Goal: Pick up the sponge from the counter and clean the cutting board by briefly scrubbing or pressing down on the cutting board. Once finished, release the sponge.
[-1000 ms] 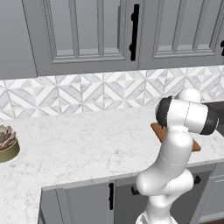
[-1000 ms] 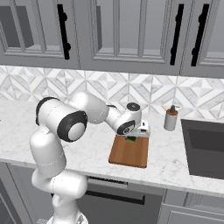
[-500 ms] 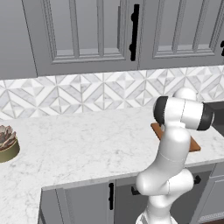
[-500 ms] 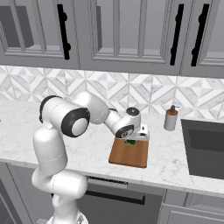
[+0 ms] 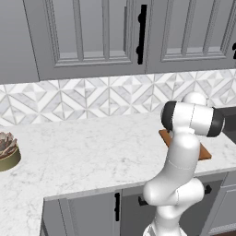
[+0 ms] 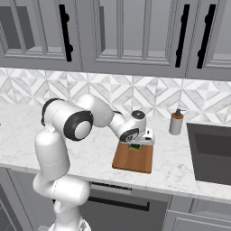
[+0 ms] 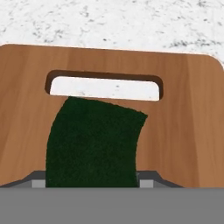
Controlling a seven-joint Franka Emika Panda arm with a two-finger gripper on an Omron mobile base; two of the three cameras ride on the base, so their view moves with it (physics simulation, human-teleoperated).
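The reddish-brown cutting board (image 6: pixel 133 160) lies on the white marble counter (image 6: pixel 27 135) near its front edge. My gripper (image 6: pixel 138 143) is low over the board's far end, shut on the sponge (image 6: pixel 134 147). In the hand view the sponge's (image 7: pixel 94 144) dark green face fills the space between the fingertips (image 7: pixel 146 180) and lies against the cutting board (image 7: pixel 183 122), just below the handle slot (image 7: pixel 104 86). Its yellow layer is hidden. In the left base view my own arm covers most of the cutting board (image 5: pixel 205 152).
A soap dispenser (image 6: pixel 176 122) stands on the counter right of the board, with a dark sink (image 6: pixel 212 151) beyond it. A potted succulent (image 5: pixel 7 150) sits at the counter's far left. Grey wall cabinets hang above the tiled backsplash.
The hand has sunk a little toward the board with the sponge still in it. The board has stayed in place.
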